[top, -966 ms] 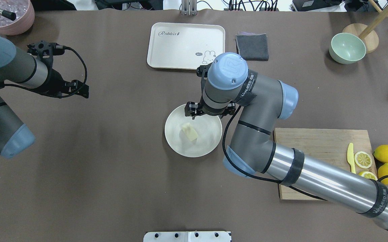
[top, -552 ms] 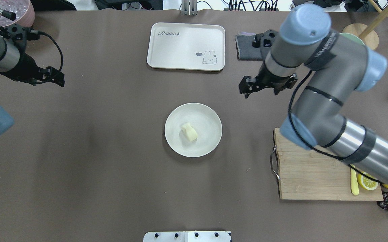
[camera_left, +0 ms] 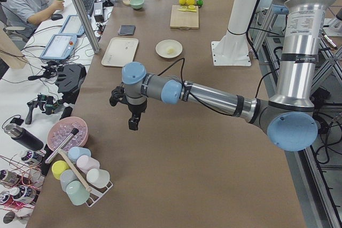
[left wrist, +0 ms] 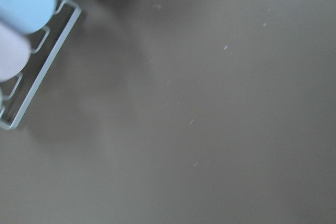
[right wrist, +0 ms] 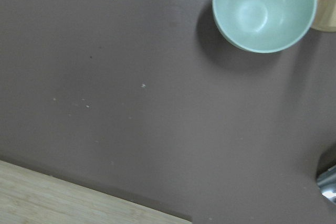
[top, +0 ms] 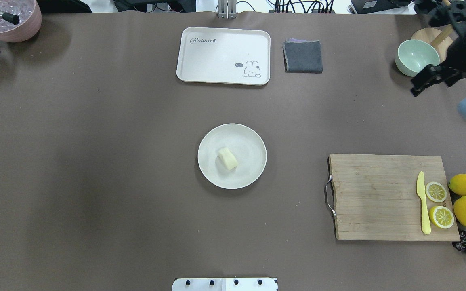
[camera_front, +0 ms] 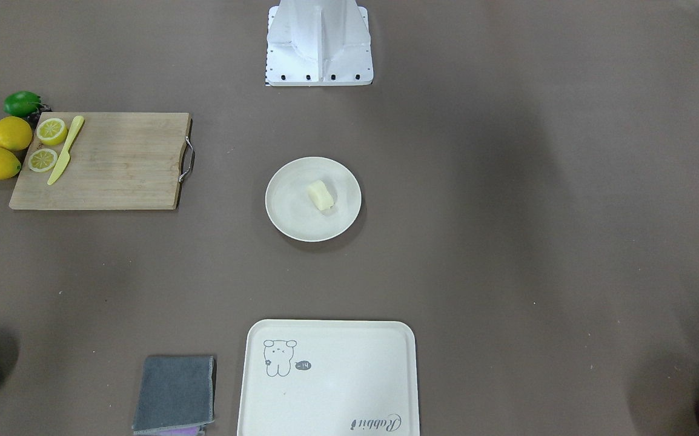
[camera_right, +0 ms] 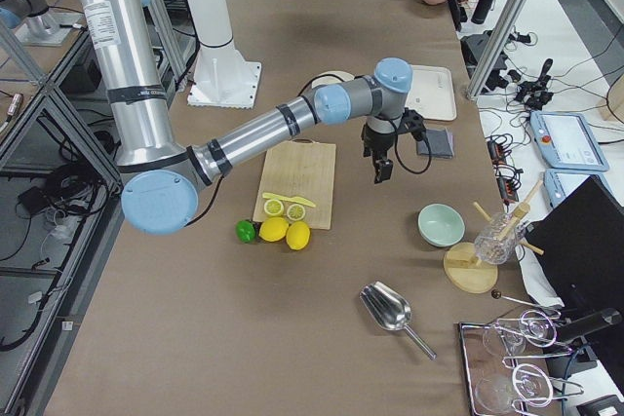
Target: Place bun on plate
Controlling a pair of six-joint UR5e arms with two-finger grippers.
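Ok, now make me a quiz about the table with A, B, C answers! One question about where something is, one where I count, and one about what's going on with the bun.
1. Where is the bun?
A) in the green bowl
B) on the rabbit tray
C) on the round plate

2. How many lemon slices lie on the cutting board?
A) one
B) two
C) five

3. What is happening with the bun?
A) it lies free, nothing touching it
B) it is pinched in a claw
C) it hangs in the air

Answers:
1 C, the bun sits near the middle of the plate.
2 B, two slices lie beside the yellow knife.
3 A, it rests on the plate and nothing is over it.
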